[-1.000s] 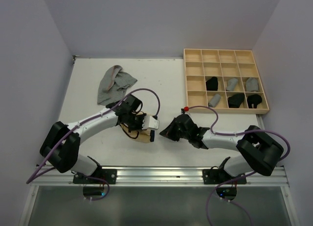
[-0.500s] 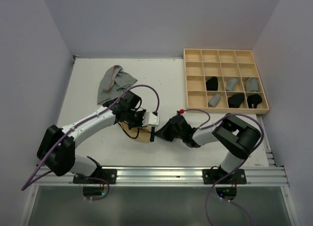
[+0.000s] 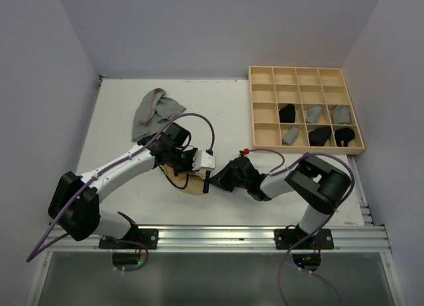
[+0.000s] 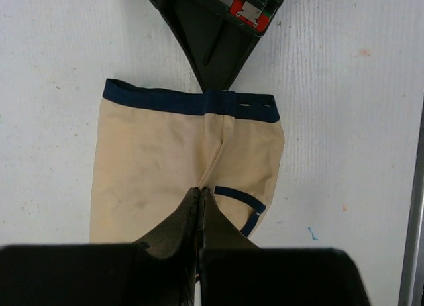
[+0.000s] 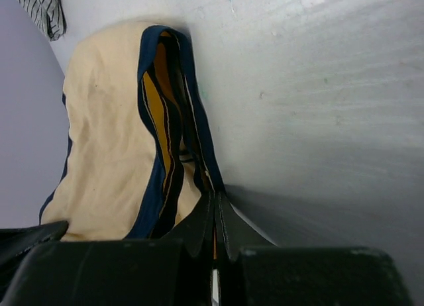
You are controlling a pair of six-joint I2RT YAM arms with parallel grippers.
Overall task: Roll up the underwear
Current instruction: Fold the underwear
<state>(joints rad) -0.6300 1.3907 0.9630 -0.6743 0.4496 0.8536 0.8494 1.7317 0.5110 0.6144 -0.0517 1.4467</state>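
Top external view: the tan underwear [image 3: 190, 185] is partly lifted off the table [image 3: 225, 114], at about 7 o'clock from its centre, with a grey garment [image 3: 156, 112] at 11 o'clock. The left gripper [image 4: 201, 195] is closed tight, tips on the middle of the cloth. The right gripper [image 5: 215, 201] is closed tight against the navy waistband [image 4: 189, 102] at 12 o'clock; pinched fabric cannot be confirmed.

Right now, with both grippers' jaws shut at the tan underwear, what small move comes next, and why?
Probably the left gripper should fold the cloth toward the navy waistband to start a roll, while the right gripper pins that band: the tan underwear is partly lifted, unrolled.
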